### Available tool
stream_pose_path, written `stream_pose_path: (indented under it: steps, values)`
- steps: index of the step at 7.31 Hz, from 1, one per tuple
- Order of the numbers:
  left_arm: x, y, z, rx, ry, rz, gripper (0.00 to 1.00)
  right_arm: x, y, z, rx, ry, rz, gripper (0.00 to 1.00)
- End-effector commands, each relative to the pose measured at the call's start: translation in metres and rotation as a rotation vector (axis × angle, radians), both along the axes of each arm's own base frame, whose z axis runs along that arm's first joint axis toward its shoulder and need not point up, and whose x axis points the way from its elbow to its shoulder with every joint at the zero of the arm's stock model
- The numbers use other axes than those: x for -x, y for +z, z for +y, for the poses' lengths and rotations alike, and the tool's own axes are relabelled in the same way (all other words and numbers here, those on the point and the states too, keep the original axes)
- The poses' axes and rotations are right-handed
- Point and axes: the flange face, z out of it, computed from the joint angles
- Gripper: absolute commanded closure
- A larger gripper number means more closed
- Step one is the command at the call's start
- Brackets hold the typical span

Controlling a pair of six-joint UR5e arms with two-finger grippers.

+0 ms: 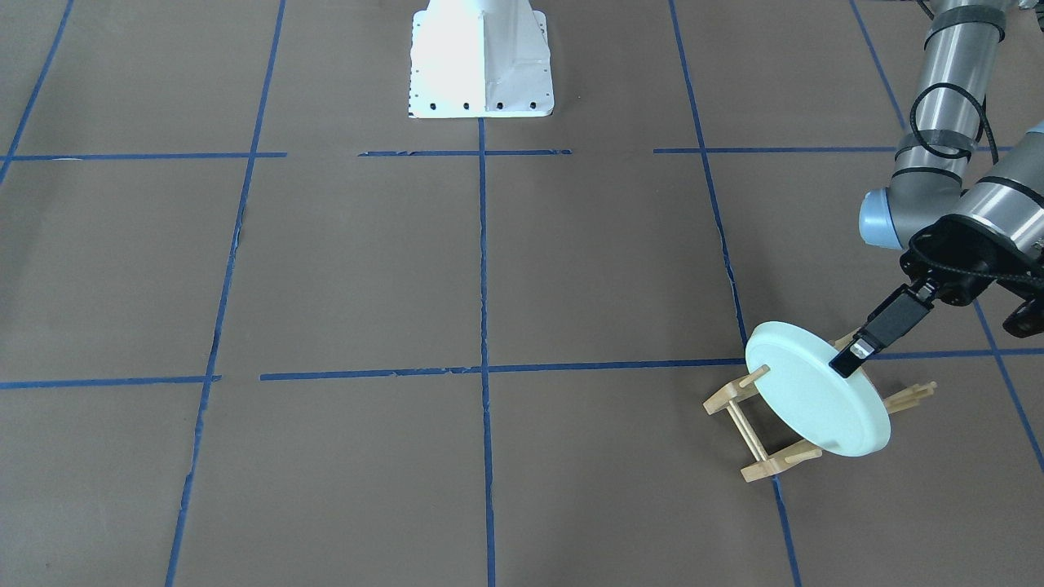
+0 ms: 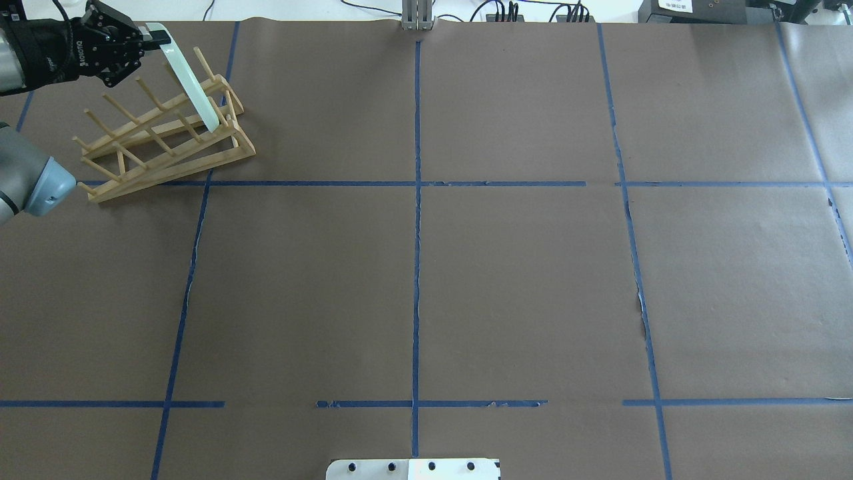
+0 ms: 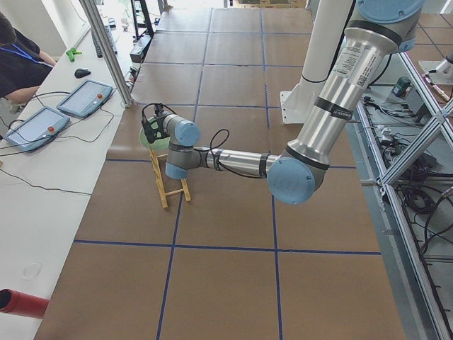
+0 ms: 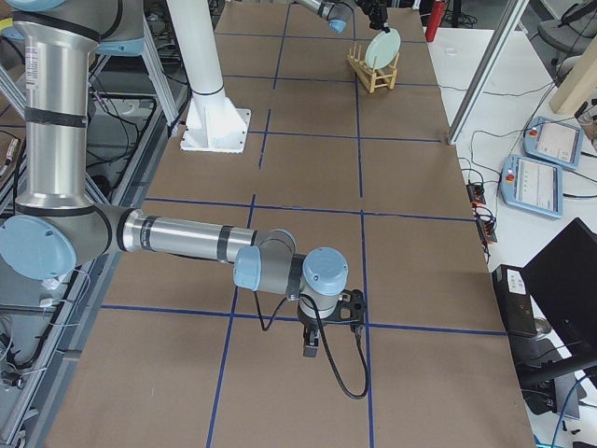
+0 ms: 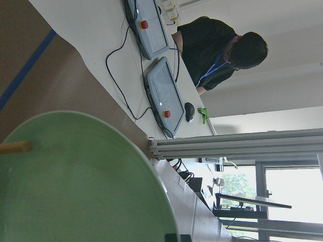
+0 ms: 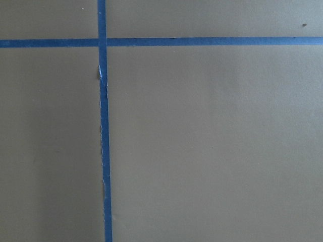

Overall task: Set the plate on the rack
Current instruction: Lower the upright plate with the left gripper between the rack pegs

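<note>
The left gripper [image 1: 848, 359] pinches the upper rim of the pale green plate [image 1: 816, 395], which stands tilted on edge between pegs at one end of the wooden rack [image 1: 771, 466], probably so the pegs take its weight before release. The front-facing view shows its flat underside, the overhead only its thin edge in the slot. The right gripper [image 4: 312, 341] hangs over the table [image 4: 410, 243], well apart; its finger spread cannot be told.
</note>
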Motion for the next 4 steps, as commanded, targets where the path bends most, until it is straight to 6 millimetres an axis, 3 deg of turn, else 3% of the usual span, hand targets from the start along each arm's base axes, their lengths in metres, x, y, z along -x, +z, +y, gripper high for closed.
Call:
stream_pose_path:
  steps: [1,2,4]
  values:
    - [0.0008,0.0015,-0.0004,0.003,-0.001,-0.001,0.55,0.0,0.0,0.0,0.0,0.0,0.0,0.0]
    - [0.0007,-0.0001,-0.0006,0.001,-0.001,0.001,0.01,0.0,0.0001,0.0001,0.001,0.0,0.0,0.0]
    - [0.0009,-0.0004,-0.0003,-0.001,-0.001,0.002,0.0,0.0,0.0,0.0,0.0,0.0,0.0,0.0]
